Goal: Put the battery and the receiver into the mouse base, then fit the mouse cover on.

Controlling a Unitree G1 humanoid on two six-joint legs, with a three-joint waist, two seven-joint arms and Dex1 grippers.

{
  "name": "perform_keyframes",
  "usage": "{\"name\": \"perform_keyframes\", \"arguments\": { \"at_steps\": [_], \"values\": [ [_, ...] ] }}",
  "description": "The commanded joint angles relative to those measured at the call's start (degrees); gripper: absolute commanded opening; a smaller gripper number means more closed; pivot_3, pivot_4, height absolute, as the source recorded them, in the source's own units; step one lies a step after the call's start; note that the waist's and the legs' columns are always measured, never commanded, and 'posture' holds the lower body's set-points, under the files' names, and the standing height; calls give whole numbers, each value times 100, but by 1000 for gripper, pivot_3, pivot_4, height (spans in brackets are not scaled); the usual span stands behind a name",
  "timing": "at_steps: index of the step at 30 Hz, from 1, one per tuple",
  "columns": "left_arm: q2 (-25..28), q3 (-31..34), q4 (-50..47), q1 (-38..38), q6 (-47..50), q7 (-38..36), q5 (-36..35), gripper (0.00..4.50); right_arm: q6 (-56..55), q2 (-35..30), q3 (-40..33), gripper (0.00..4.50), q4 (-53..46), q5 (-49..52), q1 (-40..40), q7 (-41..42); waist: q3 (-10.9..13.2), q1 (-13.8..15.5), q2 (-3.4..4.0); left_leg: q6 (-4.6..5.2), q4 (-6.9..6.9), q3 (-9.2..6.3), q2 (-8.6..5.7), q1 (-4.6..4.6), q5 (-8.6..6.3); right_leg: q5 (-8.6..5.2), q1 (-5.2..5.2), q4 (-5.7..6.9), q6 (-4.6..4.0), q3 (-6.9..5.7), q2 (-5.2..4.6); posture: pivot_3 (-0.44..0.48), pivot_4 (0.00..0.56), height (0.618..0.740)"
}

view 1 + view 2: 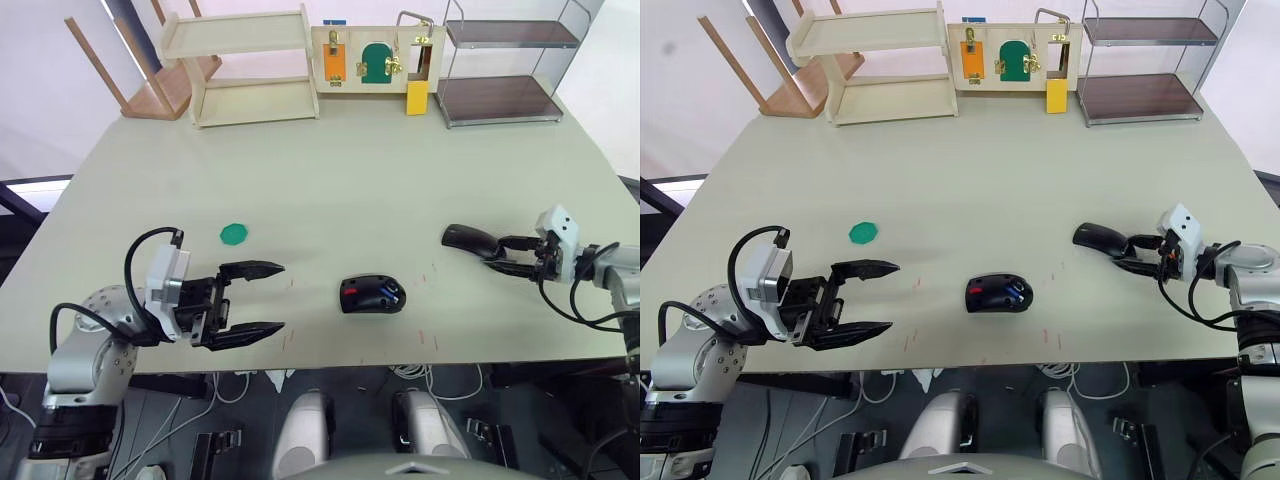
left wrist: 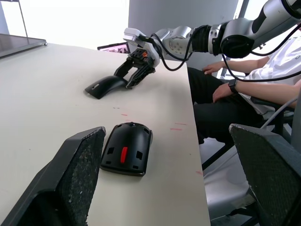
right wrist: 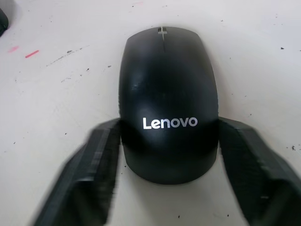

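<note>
receiver too small to tell, right claw [image 3: 167, 188] fingers blurred

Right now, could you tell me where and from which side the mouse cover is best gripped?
Grip the mouse cover across its two long flanks near the rear end, coming in low from behind. The arched shell lies dome-up on the table, and the right hand already straddles it there.

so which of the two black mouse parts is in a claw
The mouse cover, the plain arched shell in the right claw. The mouse base, red and blue inside, lies free mid-table.
</note>
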Motion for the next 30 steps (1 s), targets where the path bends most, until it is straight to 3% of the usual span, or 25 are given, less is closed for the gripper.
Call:
{"name": "perform_keyframes", "arguments": {
  "at_steps": [1, 10, 24, 30],
  "values": [
    [6, 179, -219, 31, 2, 45, -115, 4500, -138, -38, -93, 2270, -16, 35, -102, 31, 1, 0, 1, 0, 0, 0, 0, 0, 0, 0, 0, 0, 0, 0, 0, 0, 150, 740],
    [12, 167, -226, 57, -24, 73, -98, 4500, -116, -102, -121, 2270, -281, 86, 2, 66, 2, 0, 0, 0, 0, 0, 0, 0, 0, 0, 0, 0, 0, 0, 0, 0, 150, 740],
    [114, 192, -30, 15, -64, -92, 12, 4500, 1788, -197, 400, 2270, -4318, 413, 824, -197, 9, 11, 8, 0, -1, 0, 6, -8, 0, -1, -12, 1, 1, -2, 4, 0, 150, 740],
    [169, 212, 69, -54, -72, -152, 76, 4500, 3102, -175, 814, 2270, -5522, 472, 524, -657, 11, 14, 7, -1, 0, 1, 7, -25, 0, -1, -33, 0, 1, -2, 2, 0, 150, 740]
  ]
}}
